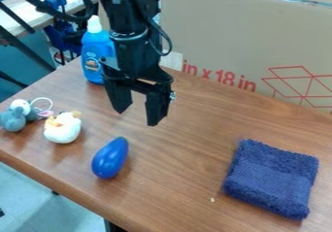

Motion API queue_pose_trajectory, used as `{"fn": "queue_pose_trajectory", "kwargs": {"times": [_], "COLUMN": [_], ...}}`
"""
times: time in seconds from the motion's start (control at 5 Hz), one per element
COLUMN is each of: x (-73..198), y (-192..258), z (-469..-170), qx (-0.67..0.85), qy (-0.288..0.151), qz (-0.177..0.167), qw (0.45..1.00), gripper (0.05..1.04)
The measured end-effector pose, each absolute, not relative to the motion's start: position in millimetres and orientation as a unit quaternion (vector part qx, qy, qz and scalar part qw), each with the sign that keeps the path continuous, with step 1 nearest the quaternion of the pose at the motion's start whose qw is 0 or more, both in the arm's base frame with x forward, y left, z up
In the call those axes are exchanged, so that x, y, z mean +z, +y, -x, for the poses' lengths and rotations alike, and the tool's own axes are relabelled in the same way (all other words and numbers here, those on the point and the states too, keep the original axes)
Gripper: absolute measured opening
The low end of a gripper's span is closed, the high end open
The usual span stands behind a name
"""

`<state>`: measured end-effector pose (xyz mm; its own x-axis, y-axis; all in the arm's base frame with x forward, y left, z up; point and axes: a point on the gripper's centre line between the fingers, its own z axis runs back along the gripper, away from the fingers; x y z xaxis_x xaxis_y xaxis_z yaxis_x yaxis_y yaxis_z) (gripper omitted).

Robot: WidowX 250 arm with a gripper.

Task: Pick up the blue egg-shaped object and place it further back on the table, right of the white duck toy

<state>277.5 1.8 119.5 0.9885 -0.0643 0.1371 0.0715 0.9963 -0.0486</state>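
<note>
The black gripper [137, 116] hangs over the back-middle of the wooden table, its two fingers apart with nothing between them. Nearest in front of it, a blue egg-shaped object [110, 158] with a narrower upper end lies on the table, below and slightly left of the gripper in view. A small white plush toy [63, 128] sits to the left, beside a grey-blue plush toy [14, 118] with a white part and a looped string. On the right lies a folded dark blue towel [272, 177].
A blue bottle [96, 51] with a white cap stands behind the gripper on the left. A large cardboard panel [240, 41] borders the table's back. The table's front edge [58, 187] runs diagonally across the lower left.
</note>
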Motion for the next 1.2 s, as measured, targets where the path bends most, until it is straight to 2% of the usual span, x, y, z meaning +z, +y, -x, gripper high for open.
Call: {"fn": "queue_pose_trajectory", "kwargs": {"times": [0.8,1.2], "x": [93,70], "y": [28,51], "z": [-260,-237], "qx": [-0.029,0.010], "qy": [-0.039,-0.014], "qz": [0.008,0.028], "qw": [0.999,0.999], "gripper": [1.005,1.005]}}
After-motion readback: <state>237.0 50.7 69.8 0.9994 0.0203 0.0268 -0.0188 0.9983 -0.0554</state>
